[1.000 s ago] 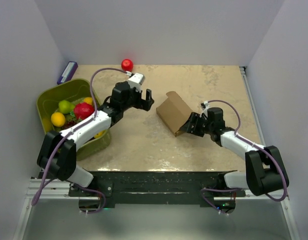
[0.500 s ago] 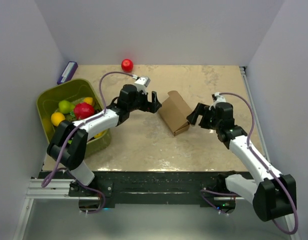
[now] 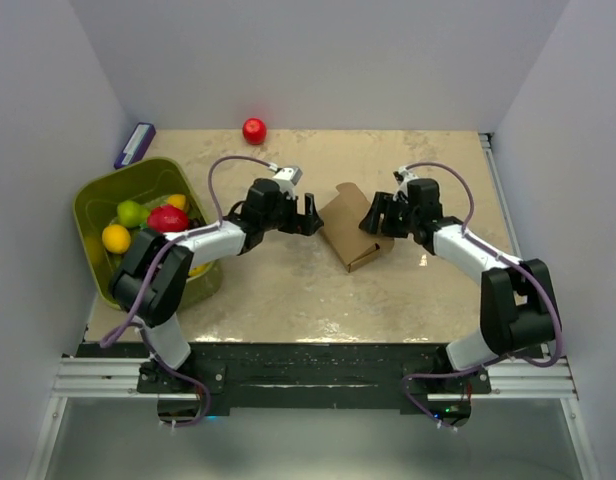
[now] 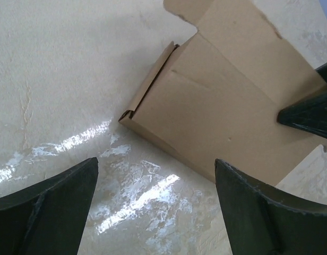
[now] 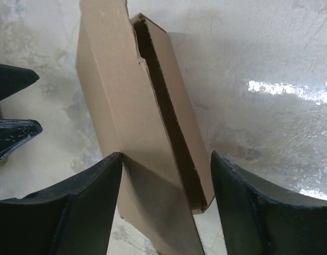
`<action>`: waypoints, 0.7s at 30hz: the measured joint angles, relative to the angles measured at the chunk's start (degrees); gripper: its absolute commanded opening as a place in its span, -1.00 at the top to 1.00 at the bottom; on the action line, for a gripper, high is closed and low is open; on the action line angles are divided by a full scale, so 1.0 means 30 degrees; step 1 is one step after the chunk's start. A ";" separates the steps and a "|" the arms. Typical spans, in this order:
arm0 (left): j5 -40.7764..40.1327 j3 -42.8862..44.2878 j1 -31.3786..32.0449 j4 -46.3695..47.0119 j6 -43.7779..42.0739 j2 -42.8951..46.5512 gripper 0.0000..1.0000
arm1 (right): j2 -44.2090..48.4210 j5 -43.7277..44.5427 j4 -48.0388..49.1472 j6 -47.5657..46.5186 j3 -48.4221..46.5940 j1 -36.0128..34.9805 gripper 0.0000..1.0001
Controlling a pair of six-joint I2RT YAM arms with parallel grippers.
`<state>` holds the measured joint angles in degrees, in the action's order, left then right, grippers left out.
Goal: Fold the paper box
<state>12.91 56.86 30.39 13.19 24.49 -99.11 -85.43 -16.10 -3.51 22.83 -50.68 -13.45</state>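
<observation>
Lying a little right of centre on the marbled beige table, the paper box is a plain brown, partly collapsed carton set at a slant to the table edges, with one flap reaching toward the far wall. The left wrist view shows its broad top panel creased once, with a folded edge at its near corner. The right wrist view shows a narrow dark opening running along one long side of the carton.

The right gripper meets the box at its right edge. Seen from its own camera, its two fingers stand on either side of the carton's near end, very close to the cardboard. Whether they press on it or merely straddle it cannot be told.

The left gripper sits just beside the box's left edge with its jaws released and spread wide. In the left wrist view its fingers frame bare table, the box lies just ahead of them, apart from both pads, and a dark fingertip of the other arm overlaps the box's right side.

Well apart, at the left edge of the table, stands an olive-green bin holding red, yellow and green fruit. A red ball rests near the back wall, and a purple-blue block lies in the far-left corner.
</observation>
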 measured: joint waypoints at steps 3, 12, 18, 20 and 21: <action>0.0160 0.0000 0.0000 0.0328 0.0022 -0.0962 -0.86 | -0.0401 0.0022 0.0131 -0.0029 0.0117 0.0007 -0.13; 0.1188 0.0124 0.0058 0.2025 0.0153 -0.3504 -0.84 | -0.0423 0.0095 0.2142 0.0860 0.2900 0.0007 -0.03; 0.2244 0.1413 0.0073 0.3592 0.0146 -0.4517 -0.83 | 0.0058 -0.0131 0.4772 0.2696 0.5122 0.0044 -0.53; 0.2652 0.1683 0.0124 0.4007 0.0138 -0.4765 -0.84 | 0.0634 -0.0313 0.5377 0.3388 0.6156 0.0029 -0.64; 0.2820 0.1807 0.0138 0.4153 0.0117 -0.4838 -0.84 | 0.1020 -0.0335 0.5406 0.3592 0.6594 0.0022 -0.69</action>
<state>21.37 62.28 30.81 25.65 24.84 -113.62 -82.37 -17.10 12.71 33.61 -30.89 -13.39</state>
